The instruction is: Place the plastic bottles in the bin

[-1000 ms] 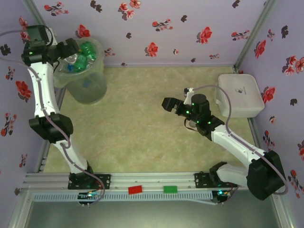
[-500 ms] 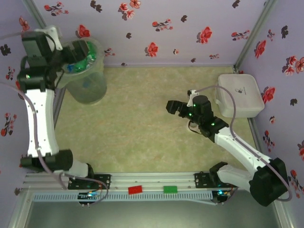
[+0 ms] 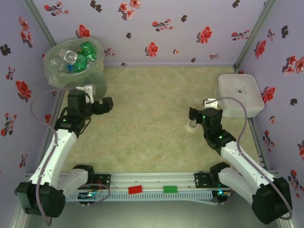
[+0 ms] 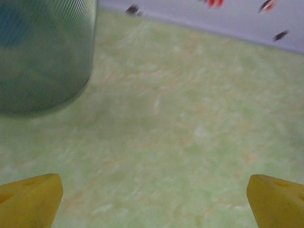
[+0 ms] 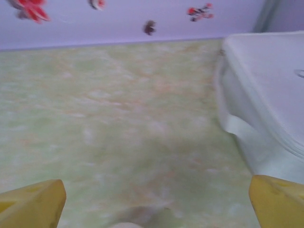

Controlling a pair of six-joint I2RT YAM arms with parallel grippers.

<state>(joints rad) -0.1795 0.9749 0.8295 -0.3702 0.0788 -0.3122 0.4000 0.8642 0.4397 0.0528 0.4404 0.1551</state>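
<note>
The left gripper has its yellow fingers spread wide with nothing between them. It hangs well above the table, just beside the foot of the bin, and points across the mat toward the far wall. The right gripper is spread just as wide and is also empty. It is well above the mat near the box, with the tape roll under its fingers but not gripped.

Both arms are moving back toward their bases rather than reaching for anything, and the open, empty jaws fit that. This looks like a return to rest, not the start of a pick.

The bottles lie heaped inside the bin, green and clear ones mixed together, with the pile rising close to the bag's rim. Every bottle I can see is in there. The bin stands in the far left corner, within the left arm's reach, which likely explains why that gripper is beside it.

The task appears finished, or very nearly so. The tape roll and the box are not part of it and should be left alone.
</note>
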